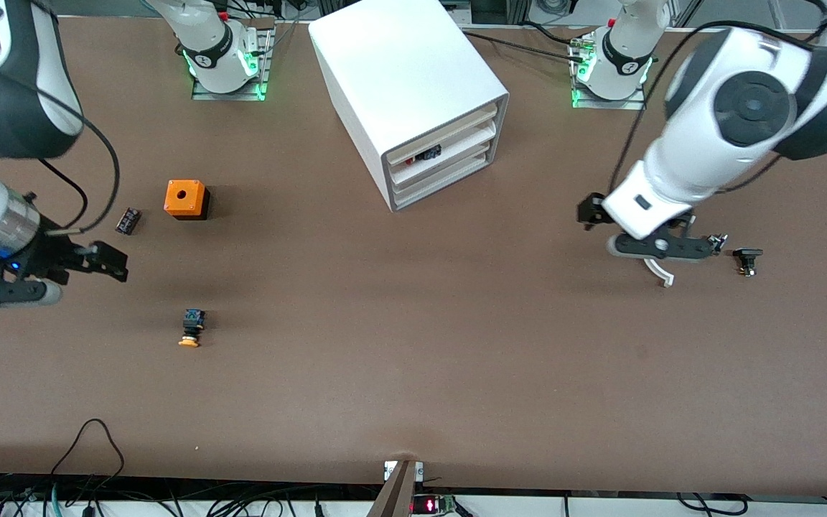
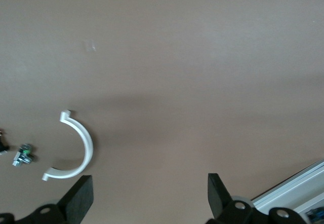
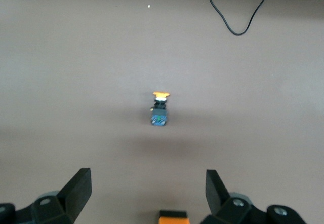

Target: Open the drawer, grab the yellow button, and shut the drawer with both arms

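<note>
The white cabinet (image 1: pixel 406 79) stands at the robots' side of the table, and its uppermost drawer (image 1: pixel 449 129) sits in line with the two below it. The button (image 1: pixel 191 328), with its orange-yellow cap and black-and-blue body, lies on the table toward the right arm's end; it also shows in the right wrist view (image 3: pixel 160 108). My right gripper (image 1: pixel 8 291) (image 3: pixel 147 191) is open and empty, over the table beside the button. My left gripper (image 1: pixel 661 248) (image 2: pixel 149 198) is open and empty, over the table at the left arm's end.
An orange cube box (image 1: pixel 186 199) (image 3: pixel 173 217) and a small black part (image 1: pixel 128 220) lie farther from the front camera than the button. A white curved piece (image 1: pixel 659 273) (image 2: pixel 76 148), a small bolt (image 2: pixel 23 155) and a black part (image 1: pixel 747 258) lie by the left gripper.
</note>
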Robot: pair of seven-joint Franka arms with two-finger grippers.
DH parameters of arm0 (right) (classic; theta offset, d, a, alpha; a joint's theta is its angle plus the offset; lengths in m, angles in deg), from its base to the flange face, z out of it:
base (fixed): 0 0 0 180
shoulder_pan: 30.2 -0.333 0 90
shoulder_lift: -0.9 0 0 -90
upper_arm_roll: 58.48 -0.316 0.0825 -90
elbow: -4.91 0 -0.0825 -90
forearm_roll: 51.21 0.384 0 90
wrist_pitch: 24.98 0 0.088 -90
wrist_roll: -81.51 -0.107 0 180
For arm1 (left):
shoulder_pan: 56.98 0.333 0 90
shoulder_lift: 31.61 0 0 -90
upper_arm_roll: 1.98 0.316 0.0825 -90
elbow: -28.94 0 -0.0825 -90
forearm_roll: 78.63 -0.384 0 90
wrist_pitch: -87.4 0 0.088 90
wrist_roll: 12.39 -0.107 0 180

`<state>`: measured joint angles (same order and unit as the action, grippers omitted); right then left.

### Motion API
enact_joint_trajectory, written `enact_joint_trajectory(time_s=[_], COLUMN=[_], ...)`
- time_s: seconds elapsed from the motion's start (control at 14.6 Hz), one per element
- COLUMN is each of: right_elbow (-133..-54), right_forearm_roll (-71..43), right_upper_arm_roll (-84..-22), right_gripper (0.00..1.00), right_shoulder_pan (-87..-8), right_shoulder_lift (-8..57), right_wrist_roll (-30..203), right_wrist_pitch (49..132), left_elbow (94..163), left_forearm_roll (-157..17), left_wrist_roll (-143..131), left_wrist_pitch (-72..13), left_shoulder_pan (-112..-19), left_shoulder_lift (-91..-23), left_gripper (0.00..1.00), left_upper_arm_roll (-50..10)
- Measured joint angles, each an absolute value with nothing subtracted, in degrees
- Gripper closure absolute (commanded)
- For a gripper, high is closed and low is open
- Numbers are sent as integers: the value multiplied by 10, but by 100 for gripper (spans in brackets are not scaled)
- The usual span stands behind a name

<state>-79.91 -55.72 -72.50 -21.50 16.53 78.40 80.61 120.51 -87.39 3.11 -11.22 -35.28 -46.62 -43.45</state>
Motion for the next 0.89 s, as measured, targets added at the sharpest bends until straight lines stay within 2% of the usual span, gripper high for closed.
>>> enact_joint_trajectory(time_s=[0.2,0.41,0.68,0.89], right_elbow=[-800,-800,-801,-801], right_forearm_roll=[-550,-548,-548,-548], right_upper_arm_roll=[-727,-741,-748,-751], right_gripper=[0,0,1,0], right_shoulder_pan=[-215,-216,-216,-216], right_shoulder_lift=[126,108,97,83], right_wrist_roll=[760,755,751,743], right_wrist_pitch=[785,770,731,724], left_elbow=[1208,1225,1265,1289], left_forearm_roll=[-776,-760,-760,-760], left_wrist_roll=[-109,-156,-160,-182], left_wrist_pitch=[-109,-105,-105,-105], left_shoulder_pan=[-448,-518,-563,-574], left_shoulder_lift=[-425,-383,-314,-283], left_gripper=[0,0,0,0], left_upper_arm_roll=[-248,-133,-63,-54])
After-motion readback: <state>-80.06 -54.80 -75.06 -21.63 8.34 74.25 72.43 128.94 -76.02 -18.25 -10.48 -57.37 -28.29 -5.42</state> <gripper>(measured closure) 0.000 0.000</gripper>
